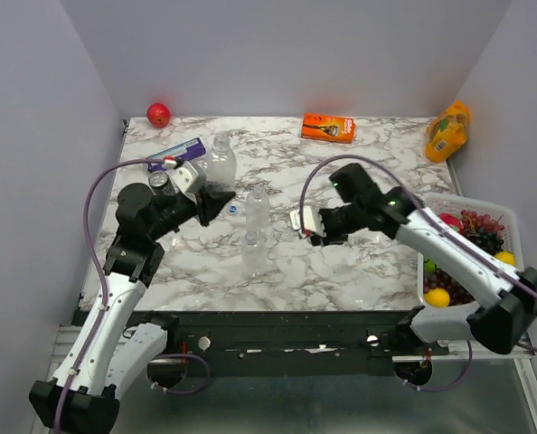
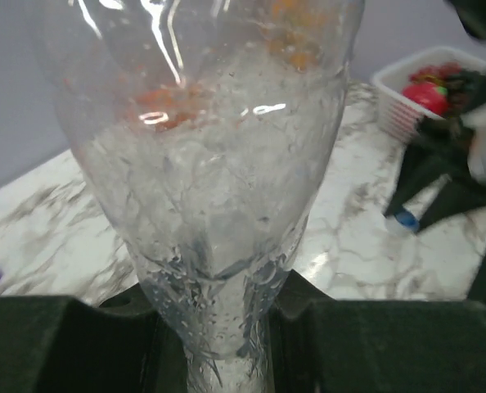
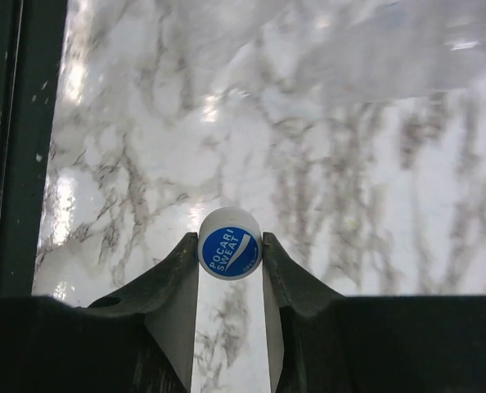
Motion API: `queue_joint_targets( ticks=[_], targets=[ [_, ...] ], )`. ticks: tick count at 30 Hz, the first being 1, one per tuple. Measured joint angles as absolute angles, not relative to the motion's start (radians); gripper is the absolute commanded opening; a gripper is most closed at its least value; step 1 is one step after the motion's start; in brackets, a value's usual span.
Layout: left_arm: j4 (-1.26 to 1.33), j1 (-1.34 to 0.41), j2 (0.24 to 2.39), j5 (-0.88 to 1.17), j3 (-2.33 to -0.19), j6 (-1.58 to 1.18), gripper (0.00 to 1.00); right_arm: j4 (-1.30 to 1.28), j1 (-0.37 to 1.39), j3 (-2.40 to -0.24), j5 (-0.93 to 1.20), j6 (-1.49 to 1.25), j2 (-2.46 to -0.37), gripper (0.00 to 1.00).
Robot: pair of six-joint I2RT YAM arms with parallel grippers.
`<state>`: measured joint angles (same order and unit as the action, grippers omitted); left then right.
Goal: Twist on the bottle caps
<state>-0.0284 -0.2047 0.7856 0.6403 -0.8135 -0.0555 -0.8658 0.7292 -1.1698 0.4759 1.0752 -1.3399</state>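
left gripper (image 2: pixel 227 327) closed tight on the lower body of a clear bottle (image 2: pixel 218 164), left rear of the marble table (image 1: pixel 368 163). right gripper (image 3: pixel 230 266) nearly closed, pinching one blue cap (image 3: pixel 229 244) between its fingertips, over mid-table.

Marble table (image 1: pixel 359 262) — upright bottle (image 1: pixel 257 208), second bottle (image 1: pixel 250 250), blue cap (image 1: pixel 233 209) — orange box (image 1: pixel 328 127), apple (image 1: pixel 158 114), basket (image 1: pixel 467 196).
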Motion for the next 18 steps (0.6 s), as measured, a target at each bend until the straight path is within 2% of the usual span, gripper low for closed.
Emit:
queue_joint_targets(
  ticks=[4, 10, 14, 18],
  targets=[
    [0.021, -0.423, 0.794, 0.694, -0.821, 0.009, 0.07, -0.959, 0.703, -1.457, 0.490, 0.911, -1.225, 0.24],
    [0.086, -0.721, 0.893, 0.690, -0.818, 0.064, 0.07, -1.082, 0.706, -1.825, 0.501, 0.706, -1.245, 0.25],
    [0.119, -0.819, 0.929, 0.659, -0.762, 0.072, 0.05, -1.159, 0.706, -1.989, 0.507, 0.659, -1.293, 0.25],
    [0.125, -0.846, 0.921, 0.640, -0.702, 0.097, 0.04, -1.251, 0.706, -2.158, 0.570, 0.700, -1.359, 0.25]
  ],
)
